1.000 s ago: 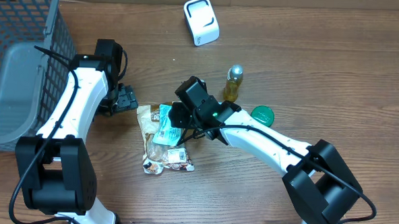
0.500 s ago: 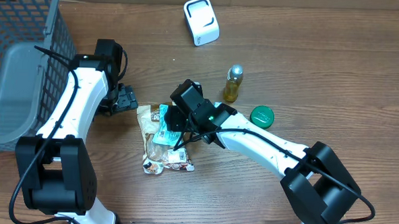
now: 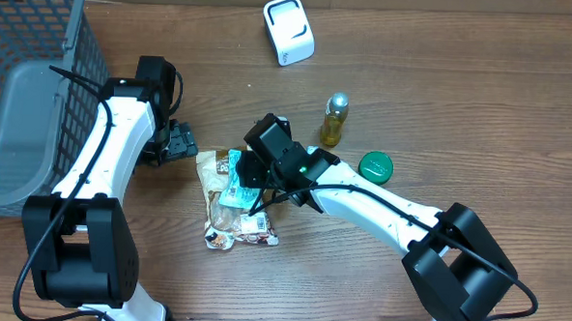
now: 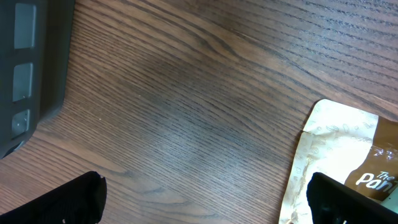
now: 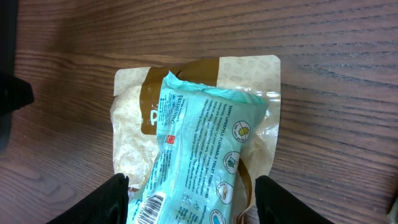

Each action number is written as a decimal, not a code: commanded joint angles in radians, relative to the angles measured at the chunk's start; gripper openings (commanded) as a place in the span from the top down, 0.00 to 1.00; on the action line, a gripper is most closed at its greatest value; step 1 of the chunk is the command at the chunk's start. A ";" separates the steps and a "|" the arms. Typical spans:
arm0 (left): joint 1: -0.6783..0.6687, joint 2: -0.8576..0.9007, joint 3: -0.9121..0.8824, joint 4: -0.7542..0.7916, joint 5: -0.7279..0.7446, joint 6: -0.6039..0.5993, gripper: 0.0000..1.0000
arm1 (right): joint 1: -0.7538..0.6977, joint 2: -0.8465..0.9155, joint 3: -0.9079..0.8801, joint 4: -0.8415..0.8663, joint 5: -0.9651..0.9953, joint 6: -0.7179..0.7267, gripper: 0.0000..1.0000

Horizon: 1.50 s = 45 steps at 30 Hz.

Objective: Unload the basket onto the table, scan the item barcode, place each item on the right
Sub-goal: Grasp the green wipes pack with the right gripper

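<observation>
Jaws of the right gripper (image 5: pixel 193 190) stand spread, straddling the teal packet (image 5: pixel 205 137), which lies between them on top of a tan pouch (image 5: pixel 127 143). Neither finger clearly touches it. A barcode (image 5: pixel 148 213) shows on the packet, close to one fingertip. The left gripper (image 4: pixel 205 196) hovers wide open over the wooden table (image 4: pixel 186 93), with the pouch's corner just ahead of one finger.

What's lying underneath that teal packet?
A tan-and-brown bag, flat on the wooden table. Its upper end and one side show; the teal packet hides most of its printed name.
</observation>
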 commanded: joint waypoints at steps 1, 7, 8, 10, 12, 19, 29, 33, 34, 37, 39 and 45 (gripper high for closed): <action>0.007 0.011 -0.006 0.001 -0.020 -0.007 0.00 | 0.006 0.000 -0.029 0.019 0.018 0.004 0.38; 0.007 0.011 -0.006 0.001 -0.020 -0.007 0.00 | 0.006 0.001 -0.097 0.094 0.017 0.004 0.38; 0.007 0.011 -0.006 0.001 -0.021 -0.007 0.00 | 0.006 0.001 -0.109 0.109 0.017 0.004 0.38; 0.007 0.011 -0.006 0.001 -0.020 -0.007 0.00 | 0.006 0.001 -0.128 0.137 0.017 0.004 0.38; 0.007 0.011 -0.006 0.001 -0.020 -0.007 0.01 | 0.006 0.001 -0.145 0.169 0.017 0.004 0.38; 0.007 0.011 -0.006 0.001 -0.020 -0.007 0.00 | 0.014 0.010 -0.158 0.225 0.016 0.004 0.39; 0.007 0.011 -0.006 0.001 -0.021 -0.007 0.00 | 0.027 0.056 -0.153 0.236 0.016 0.004 0.76; 0.007 0.011 -0.006 0.001 -0.020 -0.007 0.00 | 0.022 0.003 -0.128 0.231 0.002 -0.002 0.77; 0.007 0.011 -0.006 0.001 -0.020 -0.007 0.00 | 0.019 -0.016 -0.124 0.231 0.002 -0.008 0.77; 0.007 0.011 -0.006 0.001 -0.020 -0.007 0.00 | -0.006 -0.087 -0.117 0.227 0.009 -0.042 0.83; 0.007 0.011 -0.006 0.001 -0.020 -0.007 0.01 | -0.025 -0.116 -0.117 0.203 0.027 -0.044 0.88; 0.007 0.011 -0.006 0.001 -0.020 -0.007 0.00 | -0.090 -0.134 -0.119 0.037 0.024 -0.087 0.95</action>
